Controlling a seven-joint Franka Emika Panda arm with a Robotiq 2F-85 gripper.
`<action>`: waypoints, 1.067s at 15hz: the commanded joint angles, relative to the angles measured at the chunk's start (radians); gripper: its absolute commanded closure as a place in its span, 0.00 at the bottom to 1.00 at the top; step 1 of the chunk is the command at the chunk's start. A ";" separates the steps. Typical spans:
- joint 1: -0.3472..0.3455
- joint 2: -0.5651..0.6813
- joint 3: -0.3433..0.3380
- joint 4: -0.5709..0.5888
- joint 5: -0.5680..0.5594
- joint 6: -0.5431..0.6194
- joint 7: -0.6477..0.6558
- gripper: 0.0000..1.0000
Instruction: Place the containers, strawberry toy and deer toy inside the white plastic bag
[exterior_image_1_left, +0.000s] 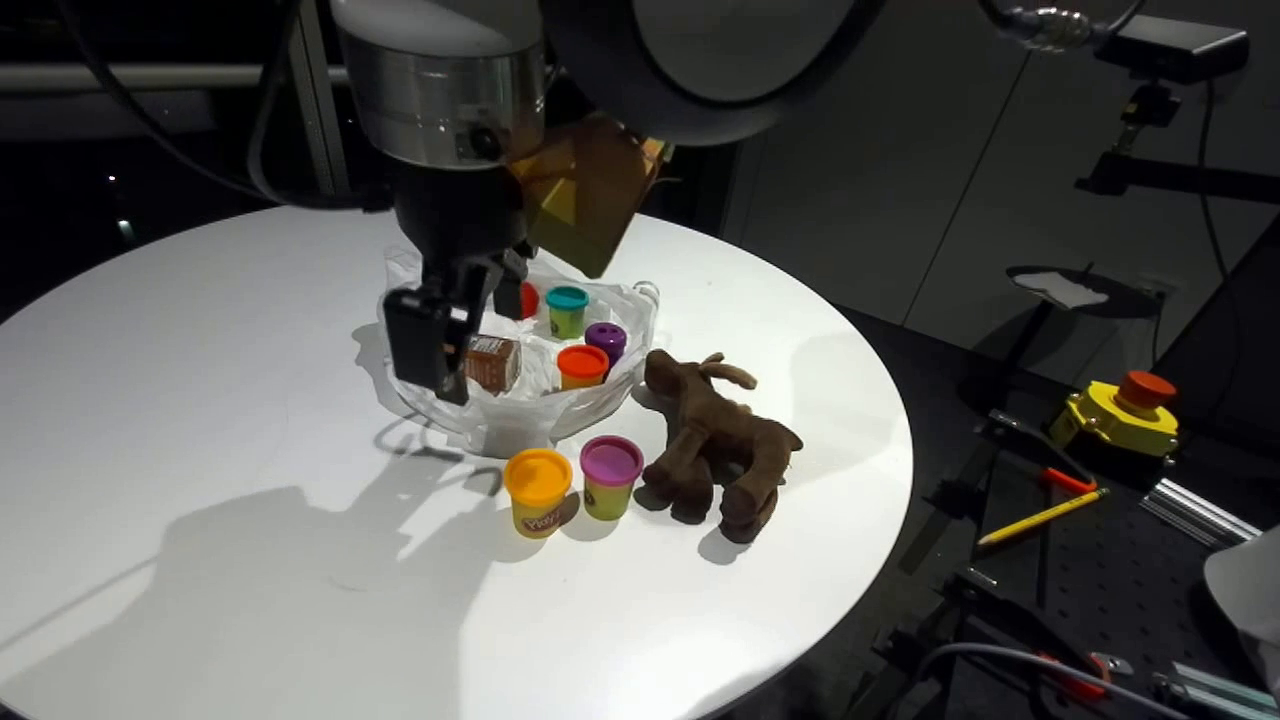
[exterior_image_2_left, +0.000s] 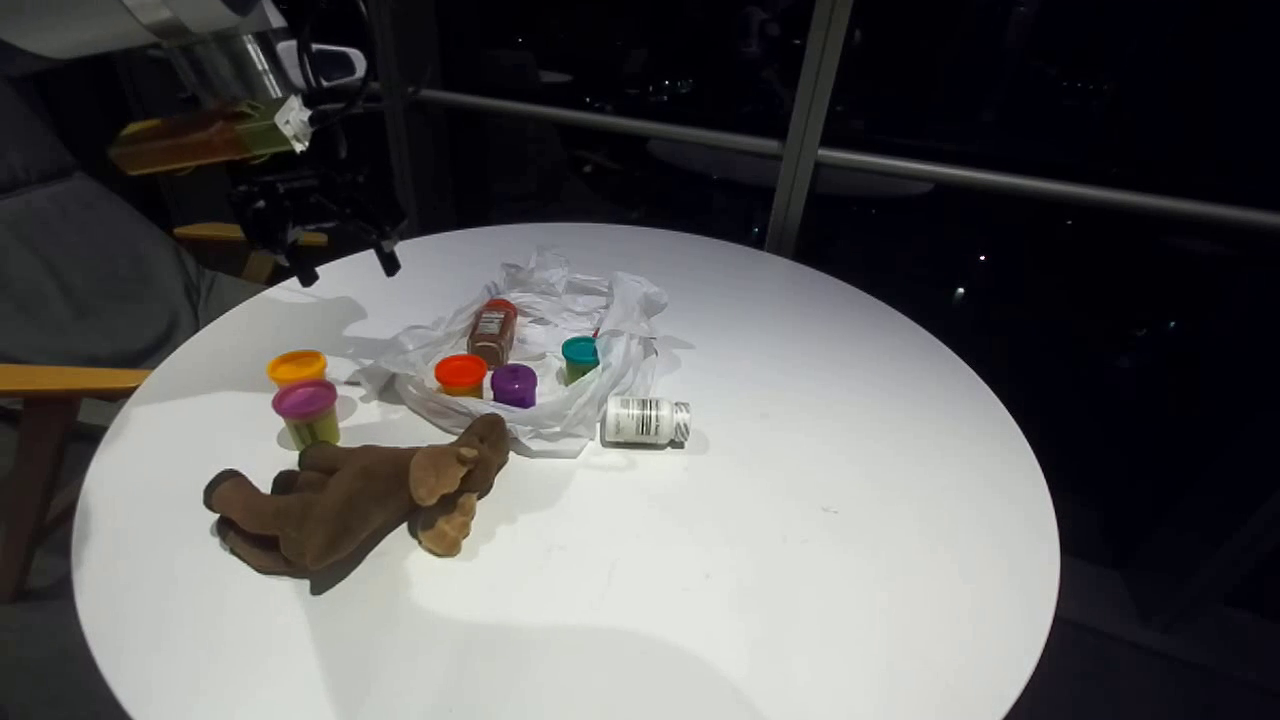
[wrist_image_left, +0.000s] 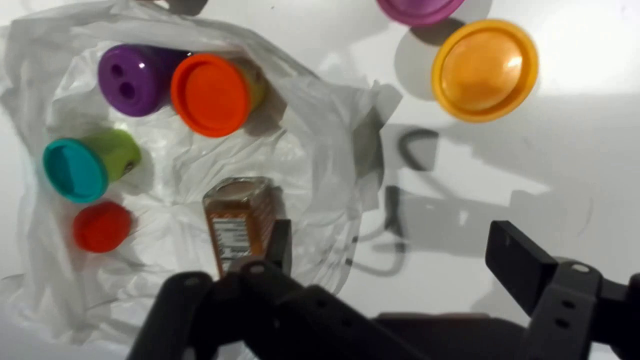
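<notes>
The open white plastic bag (exterior_image_1_left: 590, 408) (exterior_image_2_left: 632, 300) (wrist_image_left: 330, 135) holds a teal-lidded tub (wrist_image_left: 77, 169), an orange-lidded tub (wrist_image_left: 212, 95), a purple container (wrist_image_left: 131, 82) and a brown jar (wrist_image_left: 232, 235). A red rounded thing (wrist_image_left: 102, 226) also lies in it; I cannot tell if it is the strawberry toy. A yellow-lidded tub (exterior_image_1_left: 538, 490) and a magenta-lidded tub (exterior_image_1_left: 610, 478) stand outside the bag. The brown deer toy (exterior_image_1_left: 720, 430) (exterior_image_2_left: 350, 505) lies beside the bag. My gripper (exterior_image_1_left: 462, 325) (exterior_image_2_left: 348, 268) (wrist_image_left: 395, 245) is open and empty, above the bag's edge.
A white bottle (exterior_image_2_left: 640, 421) lies on its side against the bag on the round white table (exterior_image_2_left: 800, 560). Shadows spread over the tabletop near the yellow-lidded tub. A chair (exterior_image_2_left: 70, 380) stands by the table's edge.
</notes>
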 joint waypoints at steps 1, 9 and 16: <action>-0.083 0.014 0.092 -0.030 0.164 0.002 -0.223 0.00; -0.101 0.101 0.114 0.035 0.259 -0.108 -0.391 0.00; -0.091 0.152 0.113 0.065 0.268 -0.149 -0.439 0.25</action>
